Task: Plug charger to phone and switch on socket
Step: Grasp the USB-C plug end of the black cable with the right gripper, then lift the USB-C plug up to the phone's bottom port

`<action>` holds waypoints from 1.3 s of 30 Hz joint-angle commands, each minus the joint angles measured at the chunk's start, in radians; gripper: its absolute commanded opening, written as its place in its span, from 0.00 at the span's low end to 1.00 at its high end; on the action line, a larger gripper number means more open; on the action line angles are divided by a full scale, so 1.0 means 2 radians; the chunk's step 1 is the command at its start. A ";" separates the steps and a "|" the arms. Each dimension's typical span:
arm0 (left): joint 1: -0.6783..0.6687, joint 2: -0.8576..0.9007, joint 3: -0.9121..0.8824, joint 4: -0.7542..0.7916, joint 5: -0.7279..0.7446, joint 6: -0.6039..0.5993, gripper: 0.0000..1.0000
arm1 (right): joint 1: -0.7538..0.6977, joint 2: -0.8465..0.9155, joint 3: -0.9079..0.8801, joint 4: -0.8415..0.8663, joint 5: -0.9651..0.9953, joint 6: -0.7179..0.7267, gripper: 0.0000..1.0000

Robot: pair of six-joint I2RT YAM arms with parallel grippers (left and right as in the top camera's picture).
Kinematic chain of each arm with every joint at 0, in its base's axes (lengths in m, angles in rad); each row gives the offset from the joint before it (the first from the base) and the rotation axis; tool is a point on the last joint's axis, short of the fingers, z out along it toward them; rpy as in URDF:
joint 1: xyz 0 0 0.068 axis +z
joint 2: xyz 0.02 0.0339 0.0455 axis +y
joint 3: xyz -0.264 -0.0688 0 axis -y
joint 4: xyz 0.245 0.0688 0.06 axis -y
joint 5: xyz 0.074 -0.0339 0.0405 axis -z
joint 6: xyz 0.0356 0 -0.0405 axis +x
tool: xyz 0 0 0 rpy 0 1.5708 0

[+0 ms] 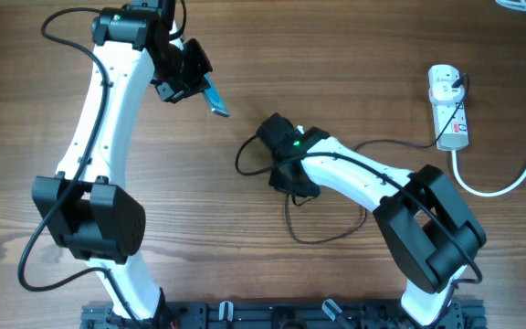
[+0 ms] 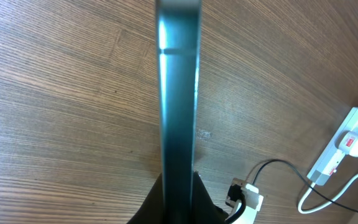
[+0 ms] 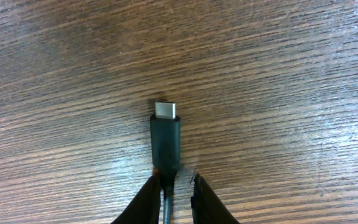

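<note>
Nearest: phone (image 2: 179,93), edge-on, clamped between the closed jaws of the left end effector (image 1: 195,82), raised over the far part of the desk, left of centre. Rigid and light, with slick glass; probably fragile, so it wants no harder squeeze.

Next: charger (image 3: 165,140), plug tip pointing away, at mid-desk. The right end effector (image 3: 174,185) stands narrow, its fingers either side of the cable just behind the plug (whether it actually pinches, I cannot tell). The cable is thin and limp, the moulded plug housing stiff; judged best held on that housing, close behind the metal tip.

Last: socket (image 1: 448,110), far right, well apart from both, with an adapter plugged in.
</note>
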 commanded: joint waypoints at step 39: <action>-0.001 -0.016 0.006 0.044 0.218 0.143 0.04 | 0.002 -0.202 0.014 -0.015 -0.235 -0.269 0.04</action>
